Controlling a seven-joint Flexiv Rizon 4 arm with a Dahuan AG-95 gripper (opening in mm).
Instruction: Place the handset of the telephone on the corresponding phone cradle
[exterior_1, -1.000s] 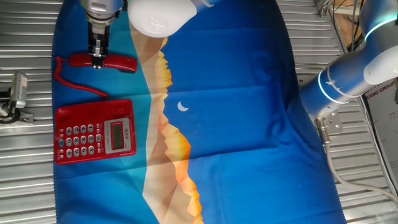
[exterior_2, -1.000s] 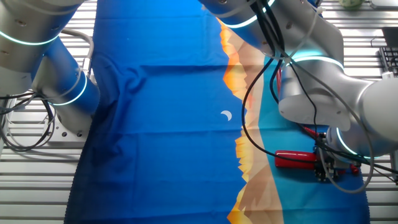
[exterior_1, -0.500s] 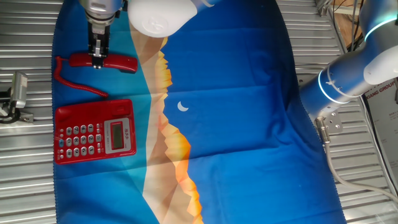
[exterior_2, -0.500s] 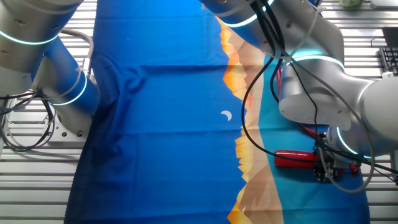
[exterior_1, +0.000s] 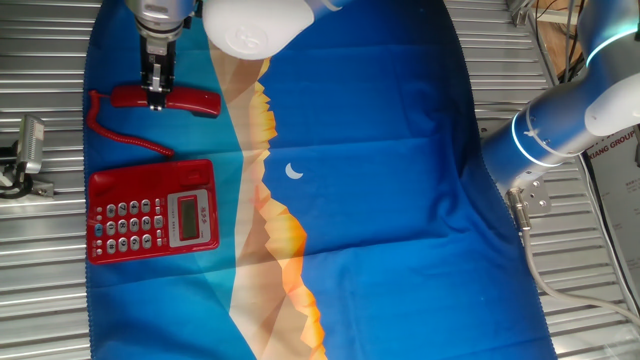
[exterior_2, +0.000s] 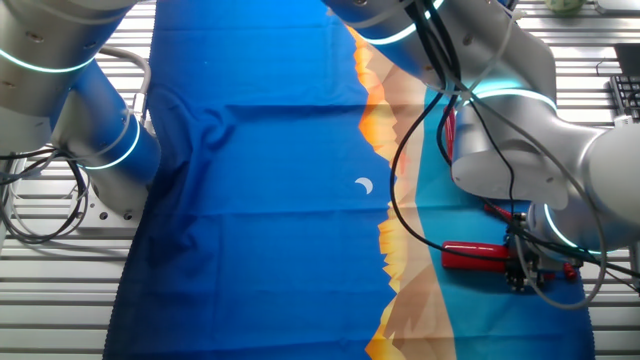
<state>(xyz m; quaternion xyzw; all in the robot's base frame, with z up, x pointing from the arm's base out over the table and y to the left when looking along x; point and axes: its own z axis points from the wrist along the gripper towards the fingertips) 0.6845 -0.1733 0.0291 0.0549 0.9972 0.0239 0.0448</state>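
The telephone (exterior_1: 155, 213) base sits at the cloth's (exterior_1: 380, 200) left edge, its phone cradle (exterior_1: 150, 170) bare. Just beyond it lies the handset (exterior_1: 190, 100) — the gripper (exterior_1: 156, 97) straddles its middle, fingers clamped on it, cord (exterior_1: 125, 138) trailing down.

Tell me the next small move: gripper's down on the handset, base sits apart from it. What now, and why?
Probably close and lift straight up. The gripper straddles the middle of the handset, which lies on the cloth apart from the telephone. Whether the fingers have shut is unclear. The cord looks slack, so a short lift should be safe.
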